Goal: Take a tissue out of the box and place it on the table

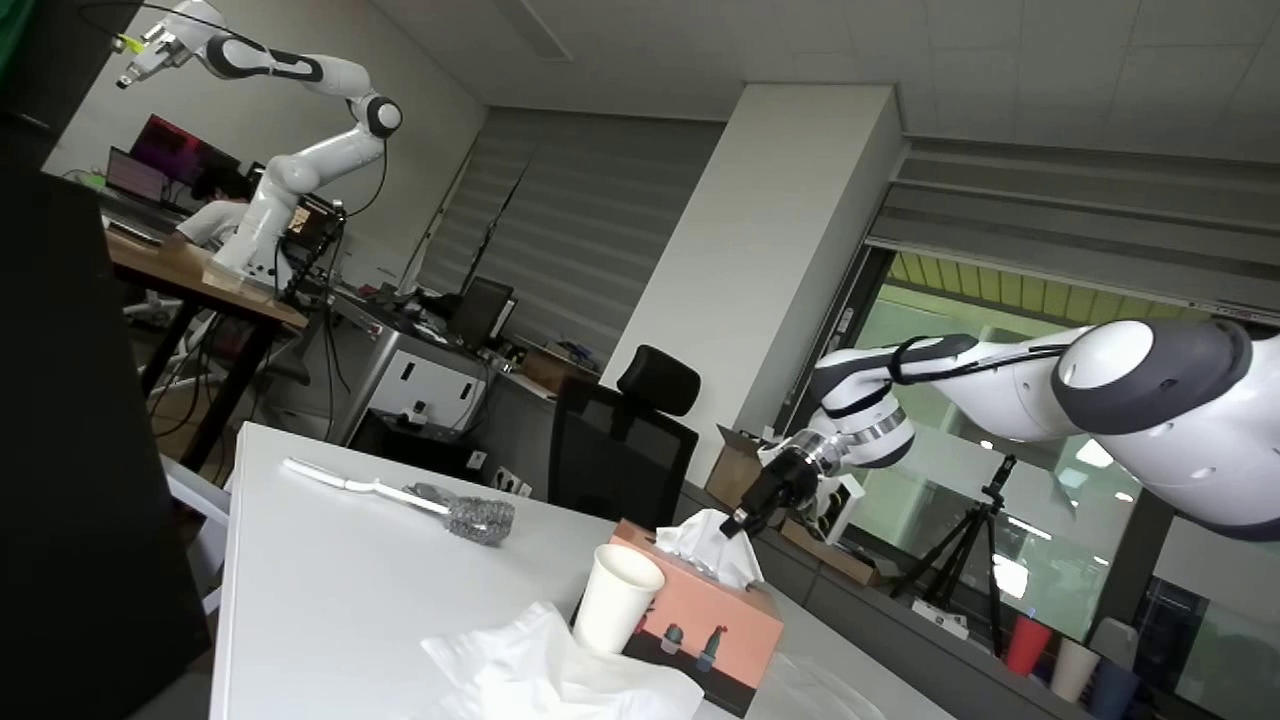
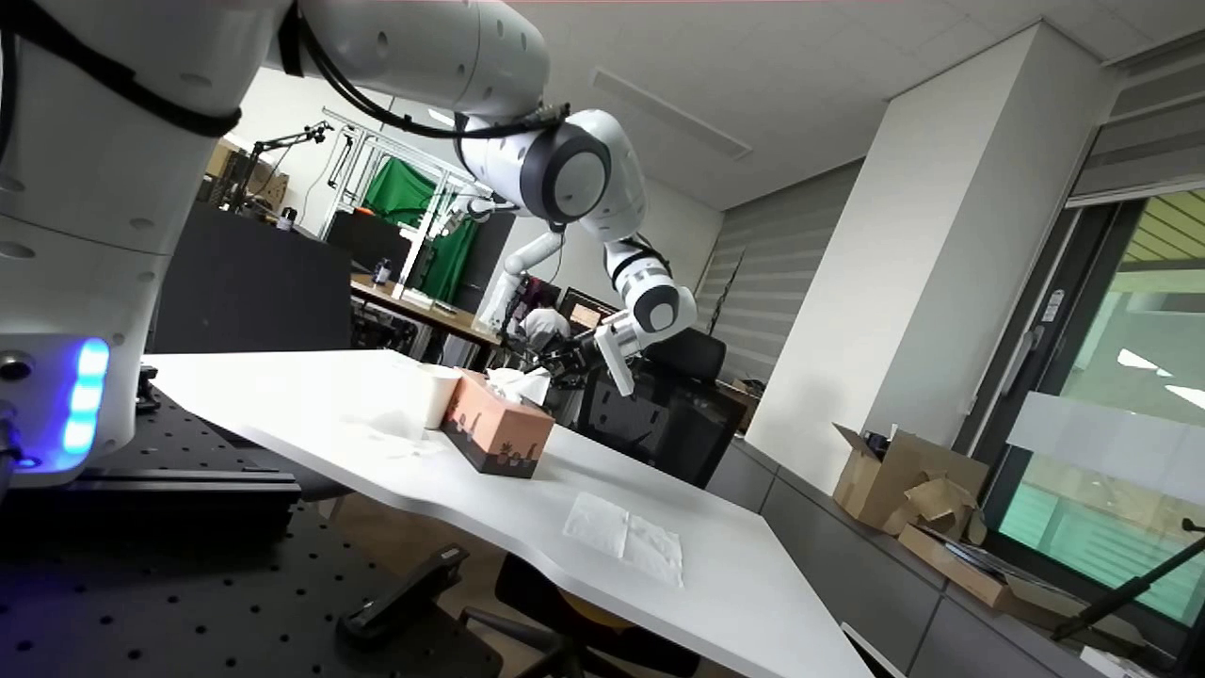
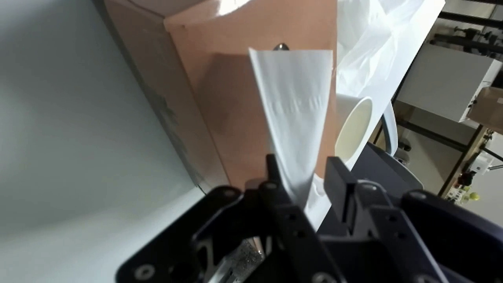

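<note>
White paper tissue (image 3: 295,90) stands between your part-spread, empty jaws; a shallow pinch (edge only) could slip.

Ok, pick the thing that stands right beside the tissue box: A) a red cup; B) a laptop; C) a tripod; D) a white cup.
D: both exterior views show the white cup upright next to the tissue box.
</note>
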